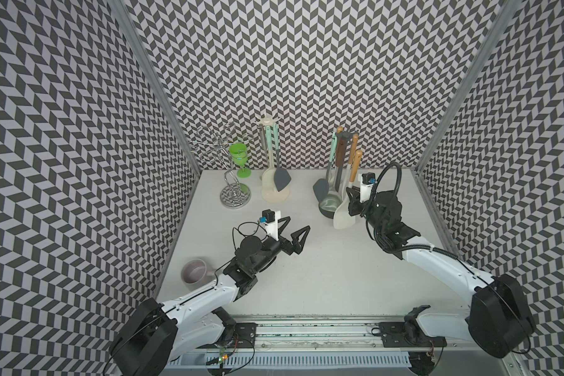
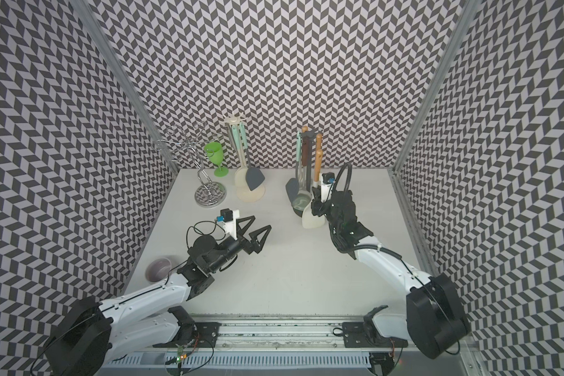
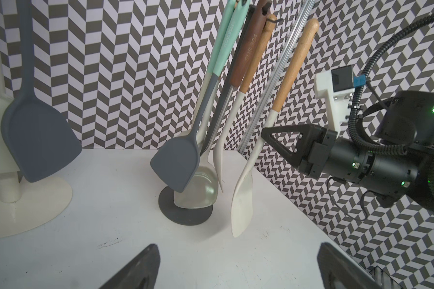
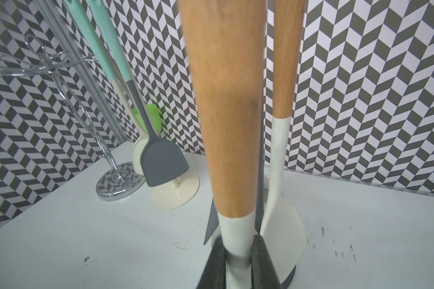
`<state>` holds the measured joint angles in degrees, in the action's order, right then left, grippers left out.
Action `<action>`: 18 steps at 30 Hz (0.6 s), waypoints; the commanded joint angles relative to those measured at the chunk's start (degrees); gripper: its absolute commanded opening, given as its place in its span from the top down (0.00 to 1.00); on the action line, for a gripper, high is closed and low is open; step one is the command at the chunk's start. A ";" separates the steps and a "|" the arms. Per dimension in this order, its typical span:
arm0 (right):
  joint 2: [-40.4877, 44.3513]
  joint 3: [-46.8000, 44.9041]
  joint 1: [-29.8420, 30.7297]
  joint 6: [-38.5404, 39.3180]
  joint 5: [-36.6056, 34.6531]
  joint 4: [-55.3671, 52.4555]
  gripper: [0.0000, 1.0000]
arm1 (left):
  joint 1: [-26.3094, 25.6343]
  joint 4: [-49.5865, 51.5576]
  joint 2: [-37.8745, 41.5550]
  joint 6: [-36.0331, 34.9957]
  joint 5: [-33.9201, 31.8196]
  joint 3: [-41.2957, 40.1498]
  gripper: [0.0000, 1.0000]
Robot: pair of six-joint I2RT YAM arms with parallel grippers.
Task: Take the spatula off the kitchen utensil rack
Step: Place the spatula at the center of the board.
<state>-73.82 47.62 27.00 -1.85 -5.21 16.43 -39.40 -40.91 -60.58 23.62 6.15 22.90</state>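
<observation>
My right gripper (image 1: 352, 195) (image 2: 316, 199) (image 4: 238, 247) is shut on the white neck of a spatula (image 1: 344, 216) (image 2: 311, 220) (image 3: 242, 200) (image 4: 226, 100) with a wooden handle. The spatula stands tilted beside the dark grey kitchen utensil rack (image 1: 341, 134) (image 2: 304, 132) (image 3: 186, 212). In the left wrist view its handle top is apart from the rack's hooks and its blade tip hangs close to the table. A second wooden-handled utensil, a ladle and a grey turner hang on the rack. My left gripper (image 1: 297, 223) (image 2: 260, 222) (image 3: 237, 250) is open over mid-table, holding nothing.
A cream rack (image 1: 275, 195) with a grey turner stands at the back, with a chrome stand (image 1: 235, 198) and a green goblet (image 1: 240, 156) to its left. A mauve mug (image 1: 196, 271) sits at the table's left edge. Patterned walls enclose three sides.
</observation>
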 commanded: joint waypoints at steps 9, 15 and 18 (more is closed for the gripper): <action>5.27 -4.87 10.36 11.73 -4.49 0.30 1.00 | -0.68 6.58 5.71 9.48 1.28 4.10 0.00; 4.56 -4.82 17.69 15.37 -7.55 -1.18 1.00 | 0.21 14.13 7.23 13.30 1.90 9.10 0.00; 3.22 -4.04 20.94 16.92 -8.02 -1.83 1.00 | 1.47 15.53 7.21 15.57 2.77 10.78 0.00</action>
<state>-70.19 42.39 45.82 11.77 -11.35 11.92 -38.96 -28.53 -53.98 36.01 7.38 31.55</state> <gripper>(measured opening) 0.146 0.996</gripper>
